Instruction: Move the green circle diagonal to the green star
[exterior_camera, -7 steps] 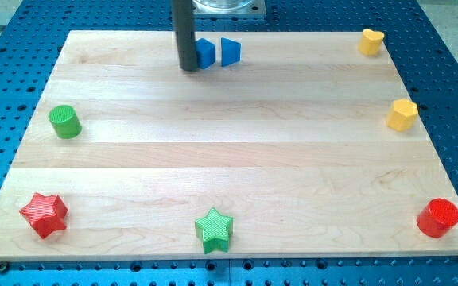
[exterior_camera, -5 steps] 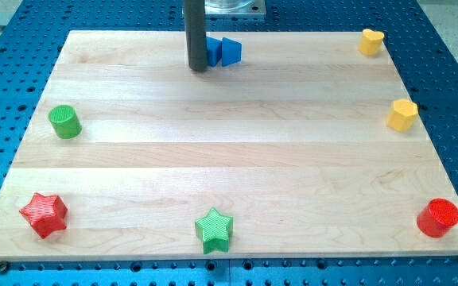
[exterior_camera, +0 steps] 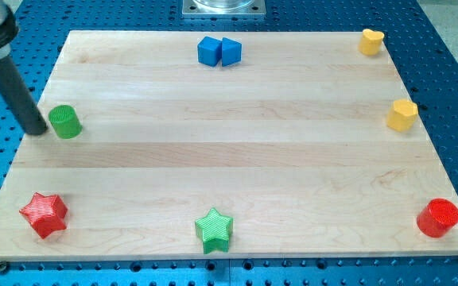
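Camera view, green circle (exterior_camera: 65, 121), tool tip (exterior_camera: 36, 130) just left

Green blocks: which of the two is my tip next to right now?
The green circle, at the view's left edge. My tip sits just off its left side. The green star lies far away at the view's bottom centre.
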Controlling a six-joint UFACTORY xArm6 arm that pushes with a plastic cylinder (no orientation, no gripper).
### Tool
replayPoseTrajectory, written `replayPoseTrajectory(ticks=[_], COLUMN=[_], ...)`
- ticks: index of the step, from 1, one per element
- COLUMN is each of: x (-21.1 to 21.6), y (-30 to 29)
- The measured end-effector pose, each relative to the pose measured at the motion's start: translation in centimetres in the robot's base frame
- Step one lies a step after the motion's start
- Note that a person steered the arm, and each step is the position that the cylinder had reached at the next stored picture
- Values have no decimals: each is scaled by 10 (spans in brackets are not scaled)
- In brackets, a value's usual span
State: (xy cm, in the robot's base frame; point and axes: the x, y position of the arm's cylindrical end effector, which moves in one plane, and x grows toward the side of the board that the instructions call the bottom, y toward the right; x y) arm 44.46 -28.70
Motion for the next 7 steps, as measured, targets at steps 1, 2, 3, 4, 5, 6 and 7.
replayPoseTrajectory(ticks=[1, 2, 3, 4, 5, 6, 7], x=[6, -5, -16, -16, -52, -74, -36], y=[-1, 54, 81, 44, 30, 34, 72])
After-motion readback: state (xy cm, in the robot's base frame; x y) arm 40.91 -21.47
